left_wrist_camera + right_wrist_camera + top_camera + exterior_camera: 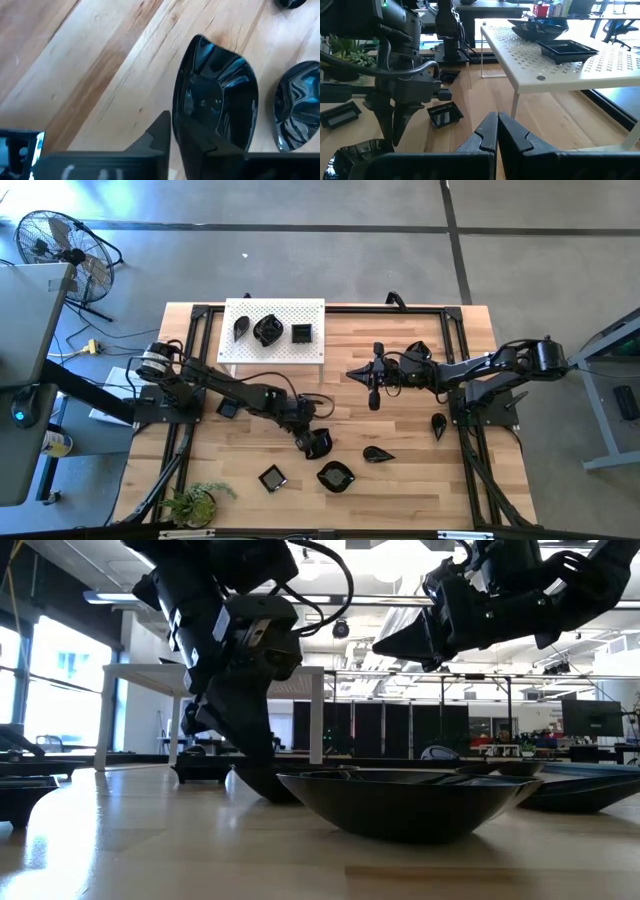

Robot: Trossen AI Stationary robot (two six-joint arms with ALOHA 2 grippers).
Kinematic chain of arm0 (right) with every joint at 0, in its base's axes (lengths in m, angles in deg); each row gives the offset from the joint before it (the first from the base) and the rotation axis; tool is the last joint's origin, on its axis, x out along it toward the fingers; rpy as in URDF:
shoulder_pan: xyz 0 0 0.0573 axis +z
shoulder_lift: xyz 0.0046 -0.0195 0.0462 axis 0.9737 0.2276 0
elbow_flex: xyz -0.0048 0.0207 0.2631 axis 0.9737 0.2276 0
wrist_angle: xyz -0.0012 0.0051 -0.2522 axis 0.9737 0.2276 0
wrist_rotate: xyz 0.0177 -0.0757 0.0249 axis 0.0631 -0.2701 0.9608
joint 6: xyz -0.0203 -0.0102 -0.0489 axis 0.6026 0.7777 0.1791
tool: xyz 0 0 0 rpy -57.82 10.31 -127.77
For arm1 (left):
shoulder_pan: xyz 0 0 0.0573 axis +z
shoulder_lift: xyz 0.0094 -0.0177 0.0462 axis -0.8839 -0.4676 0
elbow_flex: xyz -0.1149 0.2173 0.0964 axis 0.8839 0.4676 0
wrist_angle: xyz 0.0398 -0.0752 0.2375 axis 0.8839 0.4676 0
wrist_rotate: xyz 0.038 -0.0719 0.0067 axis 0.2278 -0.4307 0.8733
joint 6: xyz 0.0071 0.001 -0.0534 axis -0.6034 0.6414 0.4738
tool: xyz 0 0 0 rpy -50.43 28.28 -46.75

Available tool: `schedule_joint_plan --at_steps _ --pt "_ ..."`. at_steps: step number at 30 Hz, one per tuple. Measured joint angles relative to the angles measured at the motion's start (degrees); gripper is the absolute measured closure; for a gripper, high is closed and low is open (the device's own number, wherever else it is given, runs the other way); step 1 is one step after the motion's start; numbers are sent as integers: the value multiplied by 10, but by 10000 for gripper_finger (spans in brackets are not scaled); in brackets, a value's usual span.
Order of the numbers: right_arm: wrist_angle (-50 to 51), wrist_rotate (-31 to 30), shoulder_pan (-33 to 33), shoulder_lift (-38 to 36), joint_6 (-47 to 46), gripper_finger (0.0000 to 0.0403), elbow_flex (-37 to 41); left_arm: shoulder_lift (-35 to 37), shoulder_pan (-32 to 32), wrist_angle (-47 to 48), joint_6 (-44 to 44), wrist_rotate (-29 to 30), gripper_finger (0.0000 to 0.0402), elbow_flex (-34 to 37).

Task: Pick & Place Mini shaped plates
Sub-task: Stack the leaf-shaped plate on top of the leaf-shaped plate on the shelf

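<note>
Jaws pinch wavy plate; board w/ 3.

Wooden table — black plates (white board)

Plate near rim hidden — behind left gripper.

Glossy black mini shaped plates, perhaps glazed ceramic, lie on a smooth light-wood table.
</note>
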State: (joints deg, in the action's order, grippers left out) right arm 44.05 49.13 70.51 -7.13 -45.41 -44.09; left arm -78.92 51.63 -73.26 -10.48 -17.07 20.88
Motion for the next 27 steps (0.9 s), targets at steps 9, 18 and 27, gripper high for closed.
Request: schedule_joint_plan --at_steps 9,18,27 --pt "0 0 0 0 0 402 0 0 4 47 -67 -7 293 -57" --pt "0 0 0 0 0 402 0 0 7 66 -67 6 296 -57" --pt "0 0 0 0 0 402 0 0 7 66 -78 -1 296 -57"
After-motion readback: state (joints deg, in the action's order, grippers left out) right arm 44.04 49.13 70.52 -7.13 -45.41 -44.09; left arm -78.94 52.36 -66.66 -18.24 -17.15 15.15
